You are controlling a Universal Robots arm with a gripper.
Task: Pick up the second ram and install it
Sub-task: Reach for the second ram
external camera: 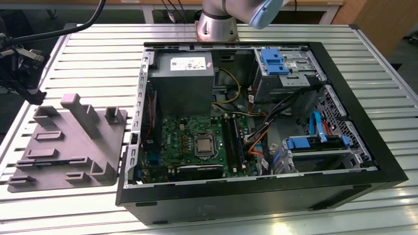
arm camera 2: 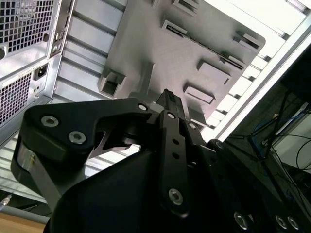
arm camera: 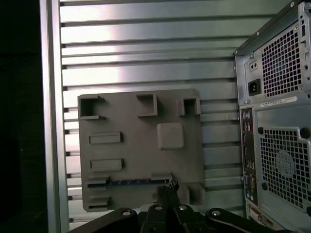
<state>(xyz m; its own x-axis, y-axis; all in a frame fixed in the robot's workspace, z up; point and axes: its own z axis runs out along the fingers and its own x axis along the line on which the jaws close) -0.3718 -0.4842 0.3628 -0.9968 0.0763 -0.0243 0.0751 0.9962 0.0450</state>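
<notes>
Gripper [arm camera: 168, 188] points straight down over gray fixture [arm camera: 141, 136], jaws pressed together, empty. Second ram [arm camera: 136, 182] sits in fixture slot beneath fingertips. Computer case [arm camera: 277, 121] alongside.

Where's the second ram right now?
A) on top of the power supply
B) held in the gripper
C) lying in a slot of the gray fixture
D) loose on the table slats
C: in the first wrist view the second ram lies along a long slot of the gray fixture, with the gripper near one end of it and not holding it.
</notes>
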